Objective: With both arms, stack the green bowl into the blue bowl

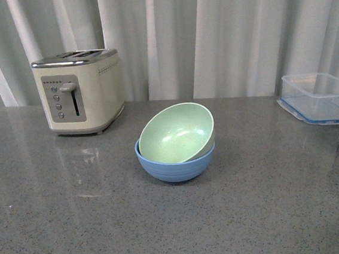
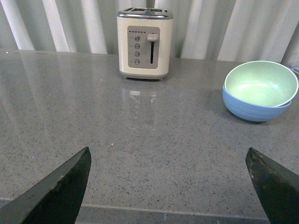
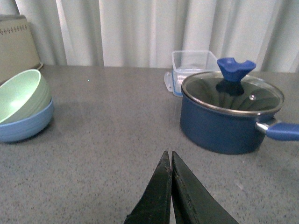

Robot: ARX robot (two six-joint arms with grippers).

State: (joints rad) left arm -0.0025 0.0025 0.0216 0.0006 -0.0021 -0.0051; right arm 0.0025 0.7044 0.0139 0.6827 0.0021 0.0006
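Note:
The green bowl point(image 1: 175, 132) sits tilted inside the blue bowl point(image 1: 176, 165) in the middle of the grey counter. Both show in the left wrist view, green bowl point(image 2: 261, 83) in blue bowl point(image 2: 252, 108), and in the right wrist view, green bowl point(image 3: 21, 95) in blue bowl point(image 3: 25, 125). My left gripper point(image 2: 168, 161) is open and empty, low over the counter's near edge, well short of the bowls. My right gripper point(image 3: 168, 156) is shut and empty, over bare counter between the bowls and the pot. Neither arm shows in the front view.
A cream toaster point(image 1: 81, 90) stands at the back left. A clear blue-rimmed container point(image 1: 315, 97) sits at the back right, with a dark navy pot point(image 3: 231, 114) with a glass lid in front of it. White curtains hang behind the counter.

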